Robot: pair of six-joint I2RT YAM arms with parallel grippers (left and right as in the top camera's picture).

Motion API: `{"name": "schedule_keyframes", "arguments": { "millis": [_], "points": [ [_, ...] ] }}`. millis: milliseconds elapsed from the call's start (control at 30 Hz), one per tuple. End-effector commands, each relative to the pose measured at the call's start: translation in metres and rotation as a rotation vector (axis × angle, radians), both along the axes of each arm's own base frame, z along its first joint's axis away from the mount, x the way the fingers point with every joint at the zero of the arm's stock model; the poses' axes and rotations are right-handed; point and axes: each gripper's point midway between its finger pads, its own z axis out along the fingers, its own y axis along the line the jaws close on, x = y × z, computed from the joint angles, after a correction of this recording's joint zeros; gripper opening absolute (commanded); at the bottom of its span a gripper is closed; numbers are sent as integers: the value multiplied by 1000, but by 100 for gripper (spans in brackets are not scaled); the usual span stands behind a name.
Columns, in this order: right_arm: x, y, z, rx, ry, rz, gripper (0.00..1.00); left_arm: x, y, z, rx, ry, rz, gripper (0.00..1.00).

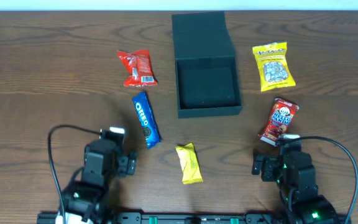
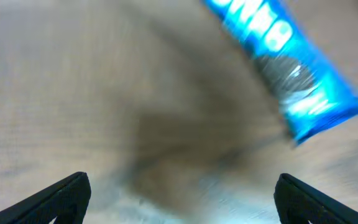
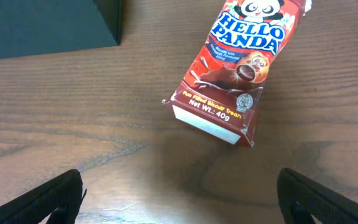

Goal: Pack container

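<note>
The dark green-black container (image 1: 207,109) stands open at the table's back middle, its flap lid (image 1: 201,34) laid back; its corner shows in the right wrist view (image 3: 42,28). Round it lie a red packet (image 1: 137,67), a blue Oreo packet (image 1: 145,119), a yellow packet (image 1: 189,163), a yellow nut bag (image 1: 273,66) and a red Hello Panda packet (image 1: 279,120). My left gripper (image 2: 182,199) is open and empty, just short of the Oreo packet (image 2: 288,65). My right gripper (image 3: 179,199) is open and empty, just short of the Hello Panda packet (image 3: 235,68).
Both arms (image 1: 101,168) (image 1: 291,171) sit at the table's front edge with black cables looping beside them. The wooden table (image 1: 42,81) runs to a white wall at the back.
</note>
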Motion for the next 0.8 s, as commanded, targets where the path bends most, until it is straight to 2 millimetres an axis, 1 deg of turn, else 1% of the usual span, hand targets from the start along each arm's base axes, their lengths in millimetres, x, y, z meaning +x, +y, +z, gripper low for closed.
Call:
{"name": "schedule_keyframes", "arguments": {
  "millis": [0,33,100,200,267,333,400,467,500,600,700,767],
  "points": [
    [0,-3,0,9,-3,-24,99,19,-22,39,-92,-30,-53,96],
    [0,-3,0,9,-3,-24,99,25,-25,48,-105,-37,-55,96],
    [0,-3,0,9,-3,-24,99,42,-30,73,-146,-60,-23,95],
    [0,-3,0,9,-3,-24,99,63,-41,102,-182,-82,-10,95],
    [0,-3,0,9,-3,-24,99,80,-52,120,-216,-87,1,96],
    [0,-3,0,9,-3,-24,99,98,-69,138,-226,-90,-28,95],
    [0,-3,0,9,-3,-24,99,108,-85,145,-220,-66,-60,95],
    [0,-3,0,9,-3,-24,99,113,-98,145,-195,-8,-92,95],
    [0,-3,0,9,-3,-24,99,121,-105,149,-179,-13,-113,95],
    [0,-3,0,9,-3,-24,99,138,-116,154,-172,-11,-115,95],
    [0,-3,0,9,-3,-24,99,153,-109,156,-136,18,-18,95],
    [0,-3,0,9,-3,-24,99,166,-97,162,-63,-3,44,95]
  ]
}}
